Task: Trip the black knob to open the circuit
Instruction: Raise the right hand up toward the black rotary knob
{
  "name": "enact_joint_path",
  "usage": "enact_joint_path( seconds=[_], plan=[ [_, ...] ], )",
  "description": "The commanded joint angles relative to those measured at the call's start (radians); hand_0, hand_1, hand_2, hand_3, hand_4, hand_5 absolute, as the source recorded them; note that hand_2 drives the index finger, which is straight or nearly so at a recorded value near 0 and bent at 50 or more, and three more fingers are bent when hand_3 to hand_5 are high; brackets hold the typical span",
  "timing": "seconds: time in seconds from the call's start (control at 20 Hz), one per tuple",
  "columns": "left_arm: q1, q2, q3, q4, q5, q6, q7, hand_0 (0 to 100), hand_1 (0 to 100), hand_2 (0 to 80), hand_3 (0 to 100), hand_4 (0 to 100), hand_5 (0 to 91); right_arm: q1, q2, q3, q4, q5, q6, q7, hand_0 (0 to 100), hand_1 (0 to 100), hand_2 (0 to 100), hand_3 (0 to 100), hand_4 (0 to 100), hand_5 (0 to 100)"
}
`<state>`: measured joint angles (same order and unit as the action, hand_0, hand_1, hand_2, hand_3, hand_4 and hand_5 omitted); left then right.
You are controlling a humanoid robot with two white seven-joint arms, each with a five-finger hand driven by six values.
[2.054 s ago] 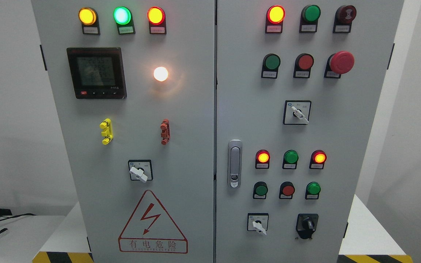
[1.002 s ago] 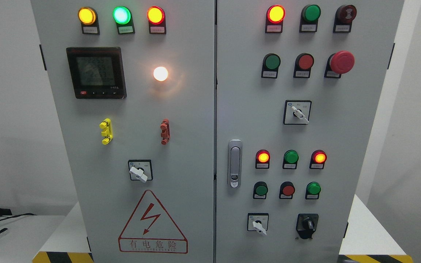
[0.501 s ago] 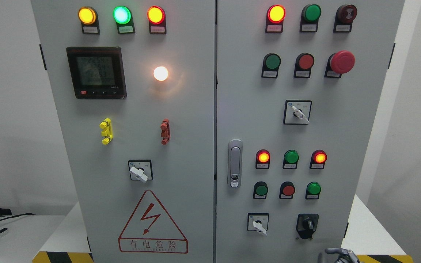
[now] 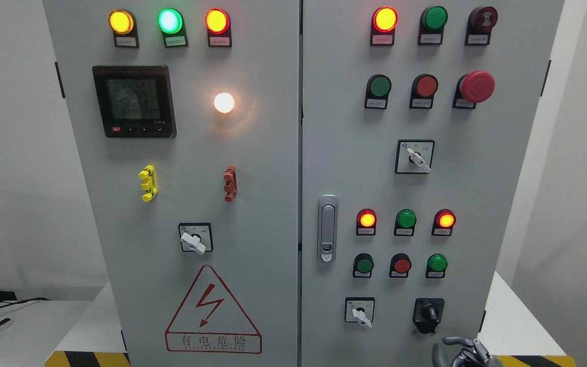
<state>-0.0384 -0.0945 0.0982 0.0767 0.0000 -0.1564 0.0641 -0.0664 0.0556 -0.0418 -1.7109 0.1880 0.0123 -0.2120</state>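
The black knob (image 4: 428, 313) sits on a black plate at the lower right of the grey cabinet's right door (image 4: 477, 193). Its grip stands roughly upright. Only the top of my right hand (image 4: 462, 351) shows, at the bottom edge just below and slightly right of the knob. It is apart from the knob and holds nothing that I can see. The rest of the hand and its arm are cut off by the picture's edge. My left hand is out of view.
A white selector switch (image 4: 360, 312) sits left of the knob. Above it are a row of green and red push buttons (image 4: 402, 265) and lit lamps (image 4: 367, 219). The door handle (image 4: 327, 228) is further left. Hazard striping (image 4: 523, 361) edges the white table.
My right hand has come up into the picture from the bottom edge, below the black knob, and has risen a little further in the last half second. The knob has not turned.
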Motion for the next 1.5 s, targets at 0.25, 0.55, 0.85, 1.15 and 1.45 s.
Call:
enact_joint_path(
  seconds=[0.25, 0.55, 0.85, 1.15, 1.45],
  plan=[
    [0.000, 0.001, 0.000, 0.000, 0.005, 0.000, 0.000, 12, 39, 0.0, 0, 0, 0.0, -0.033, 0.006, -0.015, 0.048, 0.002, 0.002, -0.007, 32, 58, 39, 86, 96, 100],
    [0.000, -0.001, 0.000, 0.000, 0.005, 0.000, 0.000, 12, 39, 0.0, 0, 0, 0.0, -0.053, 0.003, -0.023, 0.073, 0.004, 0.003, -0.006, 31, 59, 39, 85, 95, 100],
    [0.000, 0.001, 0.000, 0.000, 0.005, 0.000, 0.000, 12, 39, 0.0, 0, 0, 0.0, -0.073, -0.002, -0.020, 0.083, -0.002, 0.018, 0.003, 30, 61, 42, 85, 95, 100],
    [0.000, -0.001, 0.000, 0.000, 0.005, 0.000, 0.000, 12, 39, 0.0, 0, 0, 0.0, -0.079, -0.002, -0.015, 0.082, -0.002, 0.021, 0.005, 30, 61, 44, 86, 96, 100],
    [0.000, -0.001, 0.000, 0.000, 0.005, 0.000, 0.000, 12, 39, 0.0, 0, 0, 0.0, -0.093, 0.000, -0.009, 0.085, -0.002, 0.023, 0.006, 30, 61, 46, 88, 97, 100]
  ],
)
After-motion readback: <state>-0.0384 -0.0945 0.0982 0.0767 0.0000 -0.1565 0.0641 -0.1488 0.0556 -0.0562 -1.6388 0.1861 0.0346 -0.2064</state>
